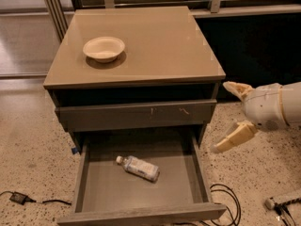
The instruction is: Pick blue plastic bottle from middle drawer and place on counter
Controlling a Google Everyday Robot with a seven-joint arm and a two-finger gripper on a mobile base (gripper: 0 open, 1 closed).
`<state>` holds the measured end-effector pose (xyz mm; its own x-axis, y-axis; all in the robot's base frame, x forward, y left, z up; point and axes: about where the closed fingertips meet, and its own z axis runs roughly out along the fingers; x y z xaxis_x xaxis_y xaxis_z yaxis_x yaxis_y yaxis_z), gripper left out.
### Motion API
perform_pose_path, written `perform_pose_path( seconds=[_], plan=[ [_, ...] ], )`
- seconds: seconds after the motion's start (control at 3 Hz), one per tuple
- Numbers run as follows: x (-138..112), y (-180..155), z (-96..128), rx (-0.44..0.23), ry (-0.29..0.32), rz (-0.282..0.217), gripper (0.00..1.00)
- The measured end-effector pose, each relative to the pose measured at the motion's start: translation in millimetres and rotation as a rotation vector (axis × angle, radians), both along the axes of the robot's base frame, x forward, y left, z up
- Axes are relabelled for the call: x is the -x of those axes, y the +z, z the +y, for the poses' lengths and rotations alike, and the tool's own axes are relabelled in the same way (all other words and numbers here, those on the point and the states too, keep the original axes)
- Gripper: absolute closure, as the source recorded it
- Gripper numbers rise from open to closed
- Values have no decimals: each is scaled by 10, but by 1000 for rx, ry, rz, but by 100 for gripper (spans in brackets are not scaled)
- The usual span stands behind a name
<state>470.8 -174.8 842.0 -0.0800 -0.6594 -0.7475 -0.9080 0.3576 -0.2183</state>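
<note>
The blue plastic bottle (138, 167) lies on its side on the bare grey floor of the open middle drawer (94, 192), cap towards the left. The glossy tan counter (160, 46) tops the cabinet. My gripper (226, 117) is at the right of the cabinet, level with the drawers, apart from the bottle. Its two cream fingers (234, 138) are spread wide and hold nothing.
A white bowl (104, 48) sits on the counter's left part. A shut drawer front with scratch marks (141, 114) is above the open drawer. Black cables (225, 197) lie on the speckled floor at the right, and a small plug (17, 197) lies at the left.
</note>
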Motion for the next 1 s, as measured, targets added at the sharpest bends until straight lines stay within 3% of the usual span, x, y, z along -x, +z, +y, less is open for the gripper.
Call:
perform_pose_path(
  seconds=[0.67, 1.0],
  plan=[
    [-338, -773, 282, -70, 11, 20, 0],
    [-519, -1116, 387, -90, 4, 57, 0]
  ],
)
